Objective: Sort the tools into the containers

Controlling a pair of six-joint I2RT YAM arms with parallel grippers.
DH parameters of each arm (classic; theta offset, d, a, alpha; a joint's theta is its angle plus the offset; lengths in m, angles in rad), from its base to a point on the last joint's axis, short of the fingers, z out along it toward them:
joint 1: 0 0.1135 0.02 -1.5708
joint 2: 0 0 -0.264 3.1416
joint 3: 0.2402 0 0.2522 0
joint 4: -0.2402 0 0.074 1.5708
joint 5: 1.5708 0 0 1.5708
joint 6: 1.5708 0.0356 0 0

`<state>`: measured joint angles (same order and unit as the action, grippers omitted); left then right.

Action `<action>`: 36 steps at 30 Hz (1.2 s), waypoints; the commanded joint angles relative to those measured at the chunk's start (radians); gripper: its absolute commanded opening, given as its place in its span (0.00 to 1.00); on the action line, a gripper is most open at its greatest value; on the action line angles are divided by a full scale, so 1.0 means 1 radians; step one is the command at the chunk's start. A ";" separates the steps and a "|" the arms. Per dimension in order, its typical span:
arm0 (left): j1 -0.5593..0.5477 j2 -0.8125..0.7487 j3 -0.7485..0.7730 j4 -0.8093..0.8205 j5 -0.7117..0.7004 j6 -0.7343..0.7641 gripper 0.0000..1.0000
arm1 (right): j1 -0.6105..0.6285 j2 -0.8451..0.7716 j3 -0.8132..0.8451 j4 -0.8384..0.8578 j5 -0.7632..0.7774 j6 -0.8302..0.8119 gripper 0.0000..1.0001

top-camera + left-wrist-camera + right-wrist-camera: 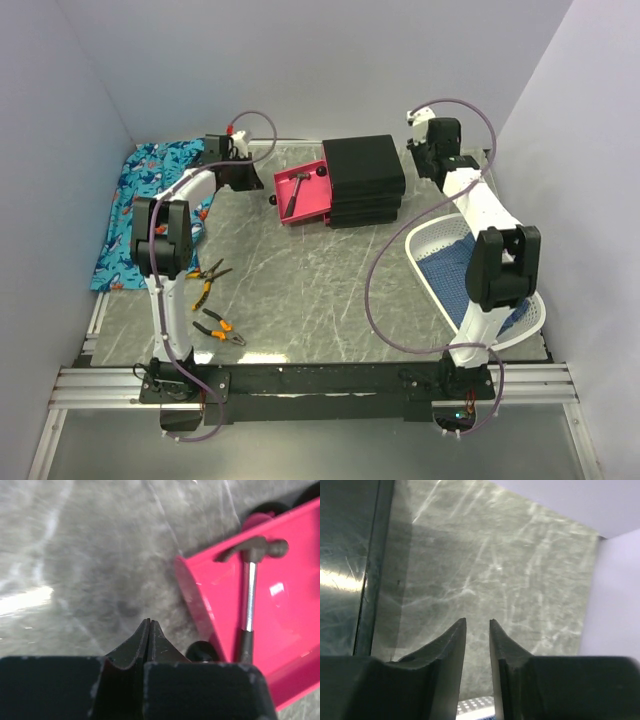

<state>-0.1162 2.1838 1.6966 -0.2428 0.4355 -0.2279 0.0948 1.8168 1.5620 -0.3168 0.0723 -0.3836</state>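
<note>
Steel-headed hammer [248,592], black grip — lying flat in magenta drawer [292,630]

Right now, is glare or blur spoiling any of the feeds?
Left wrist: table soft and blurred, a white glare patch at left; hammer clearer, a shiny highlight on the pink drawer. Right wrist: streaky reflections across the table. Top external: even light, sharp.

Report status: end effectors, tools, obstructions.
Left end effector shut, empty, beside pink drawer. Right end effector open, empty. Hammer in drawer; two pliers on table. Nothing blocking.
</note>
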 commanded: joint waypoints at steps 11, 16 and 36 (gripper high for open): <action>-0.151 0.016 0.109 0.114 0.169 -0.076 0.01 | 0.016 0.104 0.090 -0.176 -0.332 -0.043 0.13; -0.189 0.034 0.147 0.172 0.209 -0.151 0.01 | 0.025 0.108 0.092 -0.179 -0.341 -0.040 0.13; -0.197 -0.035 0.084 0.108 -0.138 -0.267 0.67 | 0.043 0.058 0.038 -0.065 -0.102 -0.047 0.15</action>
<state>-0.3344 2.2608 1.8076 -0.0586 0.5079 -0.4545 0.1078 1.9190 1.6146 -0.4534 -0.1349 -0.4175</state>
